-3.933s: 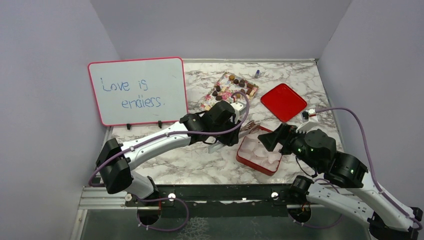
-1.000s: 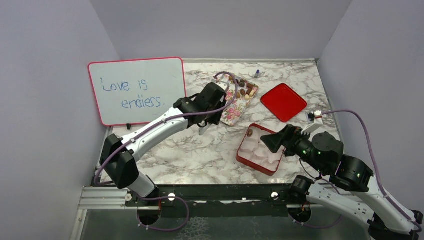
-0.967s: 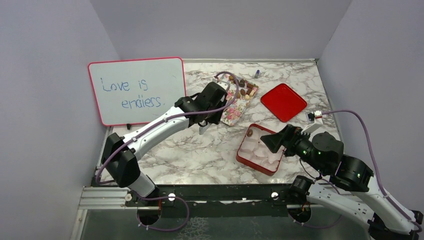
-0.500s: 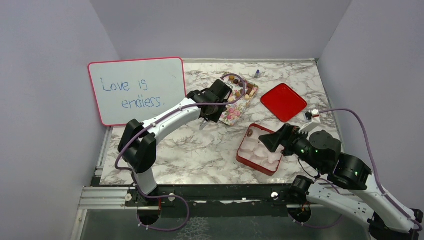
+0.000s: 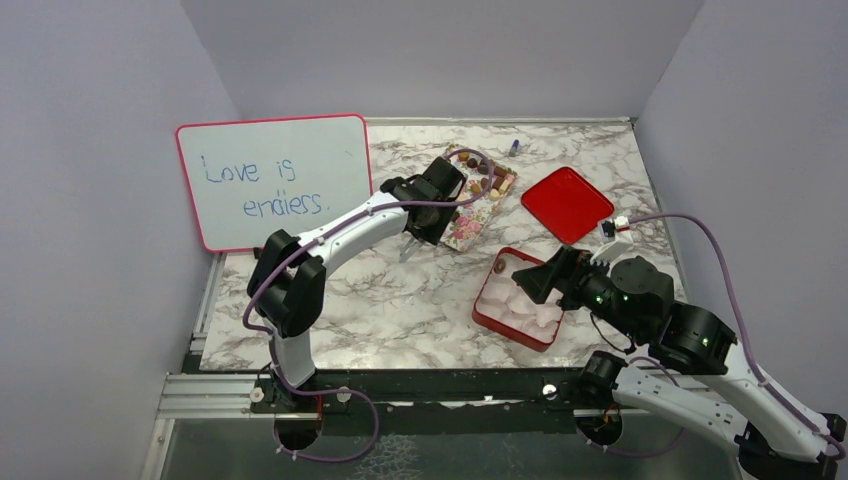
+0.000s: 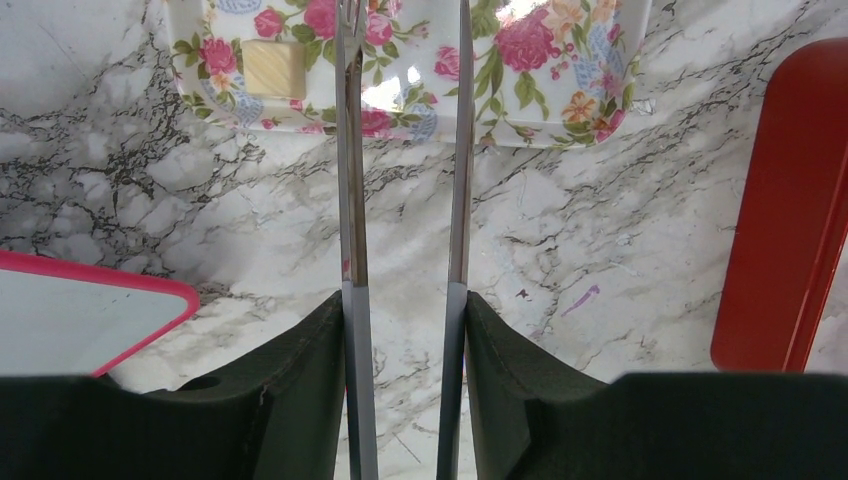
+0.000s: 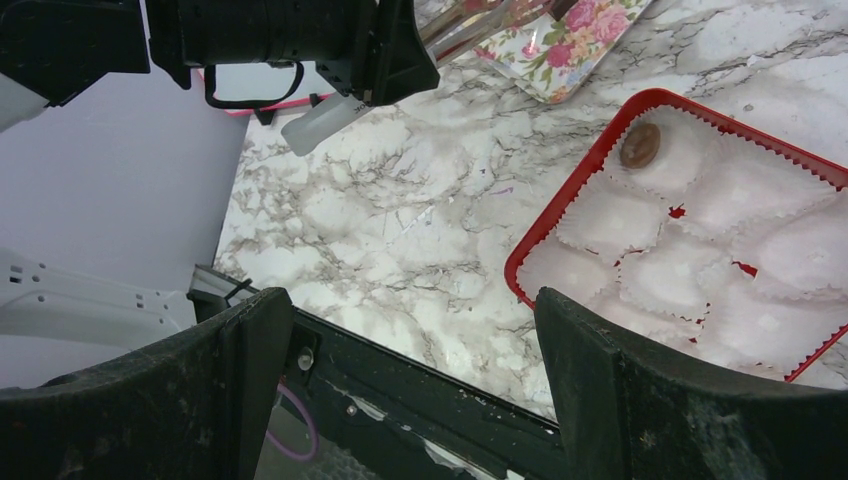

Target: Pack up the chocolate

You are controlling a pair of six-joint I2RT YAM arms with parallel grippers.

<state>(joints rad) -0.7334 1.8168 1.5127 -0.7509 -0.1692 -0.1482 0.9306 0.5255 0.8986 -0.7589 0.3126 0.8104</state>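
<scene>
**Left arm back at the floral tray, tweezers in its grip**

The left pincer (image 6: pixel 405 300) is clenching a pair of metal tweezers (image 6: pixel 352 200) between its black pads. The two blades are reaching out over the near end of the floral tray (image 6: pixel 540 90). Their tips are running off the top edge of the wrist view, so I cannot tell whether they are holding anything. A cream block (image 6: pixel 273 68) is lying on the tray just left of the blades. More chocolates (image 5: pixel 490 180) are sitting clustered at the tray's far end.

About four seconds ago this arm was stretching low across the table (image 5: pixel 400 300), with the tweezers at the far left corner of the red box (image 7: pixel 575 187). It has since been swinging back to the tray, and its elbow is now standing up close to its base. Over the last second the pincer has been edging a little further along the tray.

The right pincer (image 7: pixel 410 300) is hanging wide open and holding nothing, above the red box's right side, much as it was before. One brown chocolate (image 7: pixel 640 145) is resting in a white paper cup at the box's far corner. The red lid (image 5: pixel 567 203) is lying apart, beyond the box. The whiteboard (image 5: pixel 275 180) is standing at the left.
</scene>
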